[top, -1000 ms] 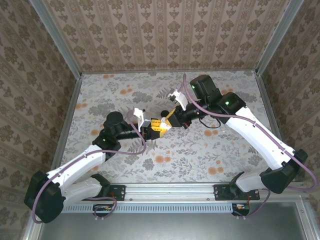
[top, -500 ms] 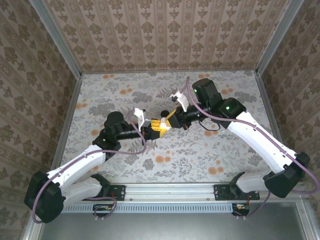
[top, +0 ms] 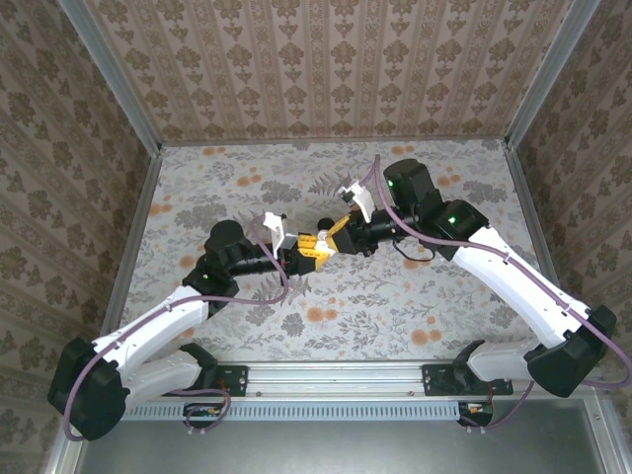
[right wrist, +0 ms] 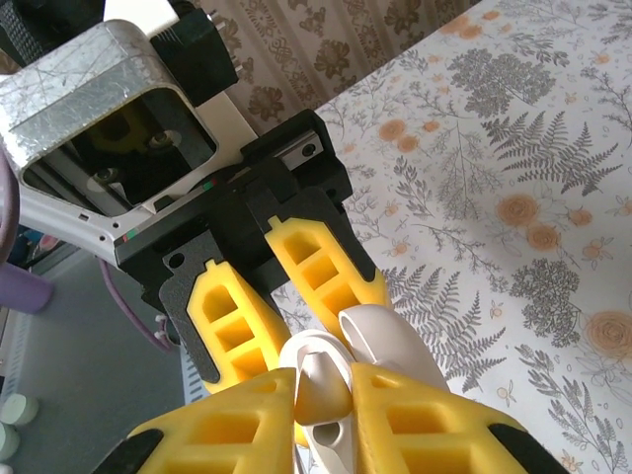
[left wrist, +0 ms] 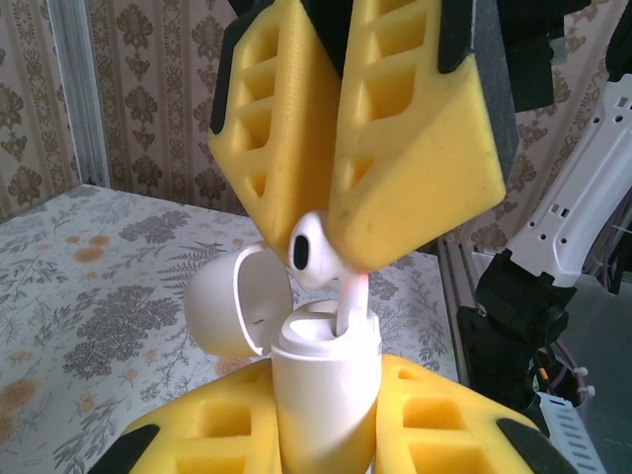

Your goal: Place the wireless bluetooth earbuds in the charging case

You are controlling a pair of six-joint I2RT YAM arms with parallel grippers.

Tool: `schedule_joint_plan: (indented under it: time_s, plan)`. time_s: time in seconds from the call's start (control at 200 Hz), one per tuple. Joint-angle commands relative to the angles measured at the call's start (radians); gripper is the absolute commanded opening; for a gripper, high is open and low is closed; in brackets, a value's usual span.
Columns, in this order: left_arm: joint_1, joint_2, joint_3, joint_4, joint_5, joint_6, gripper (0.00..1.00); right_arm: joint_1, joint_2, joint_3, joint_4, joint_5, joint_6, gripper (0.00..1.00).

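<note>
Left hand (left wrist: 331,434) clamps the white charging case (left wrist: 326,380), lid (left wrist: 235,301) open toward 9 o'clock; right hand (left wrist: 324,245) pinches the earbud (left wrist: 308,261) at the case's 12 o'clock, its stem (left wrist: 353,301) entering the socket (left wrist: 318,322), where a tilted stem could jam or an early release drop the earbud onto the surface (left wrist: 99,257).

The tabletop (top: 197,188) is covered edge to edge with a pale sheet printed with grey ferns and orange blossoms, and metal rails border it on the left and right. Along its near edge runs a metal rail (top: 336,377) carrying the 2 black arm bases, the left base (top: 212,370) and the right base (top: 479,367). Near the middle sits a small dark round shape (top: 325,221), too small to tell thing from shadow.
</note>
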Motion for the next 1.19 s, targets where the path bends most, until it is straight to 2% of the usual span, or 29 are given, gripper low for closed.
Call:
schedule_joint_plan:
  time_s: [0.0, 0.495, 0.735, 1.19]
  plan:
    - [-0.007, -0.043, 0.031, 0.149, 0.03, -0.018, 0.0, -0.002, 0.013, -0.025, -0.024, -0.025, 0.02, 0.22]
    - [-0.011, -0.044, 0.026, 0.14, 0.016, -0.01, 0.0, -0.003, 0.009, -0.01, -0.02, -0.015, 0.045, 0.32]
    - [-0.012, -0.042, 0.022, 0.14, 0.005, -0.006, 0.0, -0.001, 0.023, 0.005, -0.032, -0.01, 0.061, 0.2]
    - [-0.023, -0.029, 0.005, 0.197, -0.003, -0.01, 0.0, 0.028, 0.067, 0.039, -0.105, 0.023, -0.035, 0.19]
